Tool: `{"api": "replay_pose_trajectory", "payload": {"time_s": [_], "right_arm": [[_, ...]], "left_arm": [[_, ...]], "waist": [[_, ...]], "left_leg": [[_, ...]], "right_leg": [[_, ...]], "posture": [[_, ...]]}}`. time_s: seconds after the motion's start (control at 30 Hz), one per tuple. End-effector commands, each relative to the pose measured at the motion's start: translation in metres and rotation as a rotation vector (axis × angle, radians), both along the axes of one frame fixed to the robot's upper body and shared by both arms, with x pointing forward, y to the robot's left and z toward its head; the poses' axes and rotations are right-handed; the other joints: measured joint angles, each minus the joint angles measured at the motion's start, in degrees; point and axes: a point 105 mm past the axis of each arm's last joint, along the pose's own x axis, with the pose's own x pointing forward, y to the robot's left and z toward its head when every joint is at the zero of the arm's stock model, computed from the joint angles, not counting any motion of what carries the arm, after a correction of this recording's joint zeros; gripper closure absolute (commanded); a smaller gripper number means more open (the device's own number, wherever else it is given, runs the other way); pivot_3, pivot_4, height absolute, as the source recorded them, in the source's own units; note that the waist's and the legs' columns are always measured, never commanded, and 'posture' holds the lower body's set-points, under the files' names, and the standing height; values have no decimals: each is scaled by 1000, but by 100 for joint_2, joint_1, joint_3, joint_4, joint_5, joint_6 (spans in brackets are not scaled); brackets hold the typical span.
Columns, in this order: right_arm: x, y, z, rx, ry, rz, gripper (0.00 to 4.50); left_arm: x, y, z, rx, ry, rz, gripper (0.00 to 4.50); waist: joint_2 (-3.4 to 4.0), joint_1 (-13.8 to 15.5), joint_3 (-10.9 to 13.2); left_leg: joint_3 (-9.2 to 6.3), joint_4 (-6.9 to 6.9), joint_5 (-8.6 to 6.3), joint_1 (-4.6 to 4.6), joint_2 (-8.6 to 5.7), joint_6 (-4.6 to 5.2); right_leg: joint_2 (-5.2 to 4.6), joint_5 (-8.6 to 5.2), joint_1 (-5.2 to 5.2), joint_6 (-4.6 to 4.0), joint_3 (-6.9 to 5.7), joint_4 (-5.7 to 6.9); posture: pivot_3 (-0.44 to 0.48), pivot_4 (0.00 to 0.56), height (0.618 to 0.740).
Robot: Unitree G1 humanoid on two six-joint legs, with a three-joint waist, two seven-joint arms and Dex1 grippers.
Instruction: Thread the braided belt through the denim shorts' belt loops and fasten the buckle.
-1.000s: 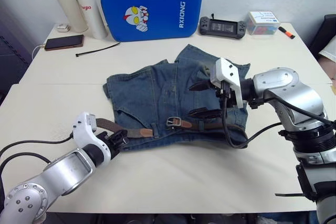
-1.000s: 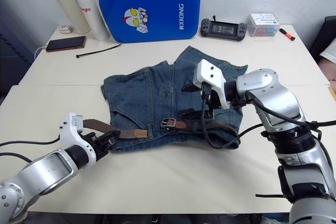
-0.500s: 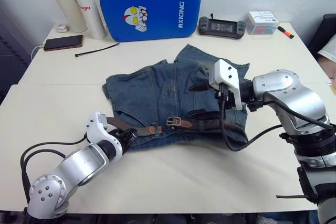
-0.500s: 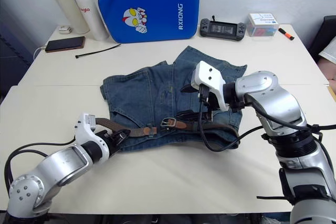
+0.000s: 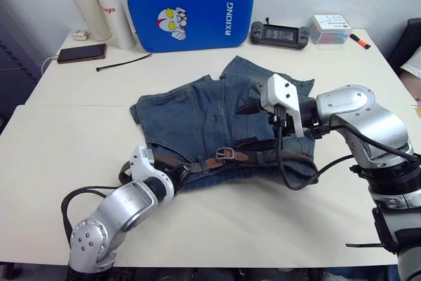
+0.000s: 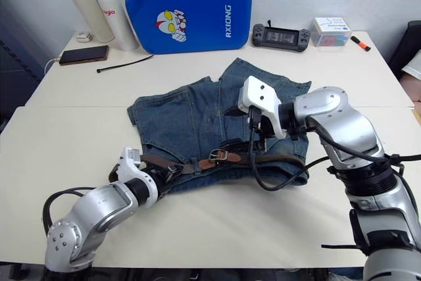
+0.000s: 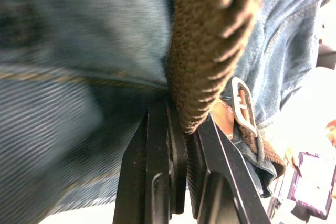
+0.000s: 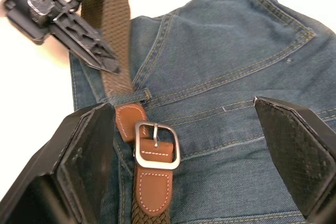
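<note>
braided belt (image 6: pixel 263 159) across denim shorts (image 6: pixel 197 123), blue case (image 6: pixel 187 12)

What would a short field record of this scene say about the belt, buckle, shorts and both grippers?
belt: lies along the waistband of the shorts
buckle: on the waistband, prong across the frame
belt loop: strap passes under it
left gripper: shut on belt
right gripper: open, above the shorts

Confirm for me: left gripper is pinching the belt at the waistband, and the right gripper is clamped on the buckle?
Not quite. The left gripper is pinching the belt at the shorts' waistband, but the right gripper is open, its fingers either side of the buckle without touching it. The right wrist view shows this.
</note>
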Motion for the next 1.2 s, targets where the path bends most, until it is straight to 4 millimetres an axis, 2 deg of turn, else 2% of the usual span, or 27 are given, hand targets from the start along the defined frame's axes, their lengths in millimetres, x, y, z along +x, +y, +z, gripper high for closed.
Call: {"api": "replay_pose_trajectory", "payload": {"time_s": [0.03,0.17,0.4,0.57,0.67,0.87,1.0,1.13,1.17,1.2], "right_arm": [[-5,-2,4,-44,-62,17,20],[-4,-5,0,-74,-74,3,20],[-20,-1,-30,-179,-160,85,20],[-28,9,-59,-258,-324,183,20],[-26,16,-69,-257,-433,213,20],[-24,25,-72,-249,-572,259,20],[-27,30,-49,-143,-561,253,20],[-31,21,-33,-126,-511,257,20],[-32,19,-32,-127,-505,258,0],[-34,18,-27,-109,-467,258,0]], "left_arm": [[-1,-6,-1,17,-29,-73,4500],[4,-1,-5,88,-56,-150,4500],[18,-8,-3,83,-90,-251,4500],[18,-10,-7,77,-79,-287,4500],[16,-7,-14,79,-62,-306,4500],[17,-2,-21,92,-41,-333,4500],[17,4,-21,111,-48,-353,4500],[17,11,-14,120,-84,-361,4500],[18,11,-13,113,-91,-360,3671],[16,11,-10,115,-109,-374,3445]], "waist": [[0,-1,0],[0,1,0],[-1,13,-1],[-2,20,-2],[-2,13,-3],[-1,6,-5],[1,-7,-6],[2,-14,-6],[2,-14,-6],[2,-13,-6]], "left_leg": [[0,0,0,0,0,0],[-1,1,0,0,1,0],[-5,2,1,0,-5,0],[-6,6,1,1,-5,0],[-7,9,1,2,-6,0],[-7,13,1,4,-5,-1],[-8,13,2,5,-3,-2],[-10,13,1,4,-1,-2],[-10,11,1,4,-1,-2],[-11,11,1,4,-1,-2]], "right_leg": [[0,0,0,0,0,0],[1,0,0,0,0,1],[-3,1,1,1,-1,2],[-2,1,2,2,-3,6],[-2,2,3,3,-3,8],[1,1,3,3,-4,13],[3,1,4,3,-4,14],[3,1,3,3,-3,12],[2,1,3,3,-3,12],[2,1,3,3,-3,11]], "posture": [[0,150,677],[0,150,677],[0,150,677],[0,150,677],[0,150,677],[0,150,677],[0,150,677],[0,150,677],[0,150,677],[0,150,677]]}}
